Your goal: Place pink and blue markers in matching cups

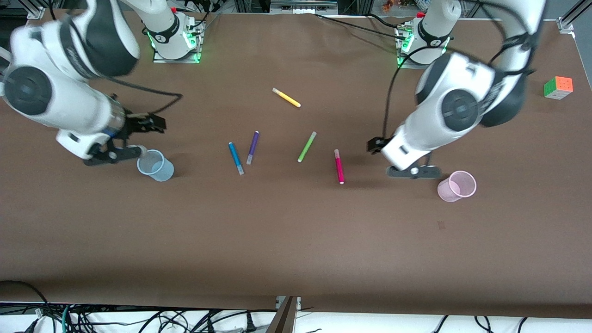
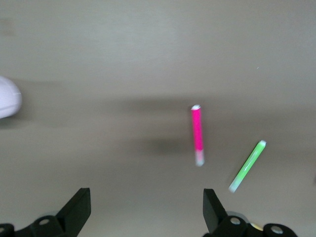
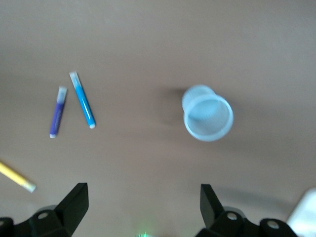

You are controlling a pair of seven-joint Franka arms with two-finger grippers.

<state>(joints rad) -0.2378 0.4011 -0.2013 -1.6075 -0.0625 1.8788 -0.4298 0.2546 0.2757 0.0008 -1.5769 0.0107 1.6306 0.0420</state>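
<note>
Markers lie untouched on the counter point(image 1: 296, 240): my left gripper point(image 1: 413, 172), spread wide and empty, hangs between the pink marker point(image 1: 339, 166) and the pink cup point(image 1: 457, 186), and my right gripper point(image 1: 113, 155), equally wide, hangs just beside the blue cup point(image 1: 156, 165), well apart from the blue marker point(image 1: 236, 158). I judge the right gripper could clip that light cup and topple it. The purple marker point(image 1: 252, 147) lies near the blue one, inviting a wrong grab.

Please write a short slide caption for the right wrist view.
Open right tool over the table, with blue cup, blue marker and purple marker below.
</note>
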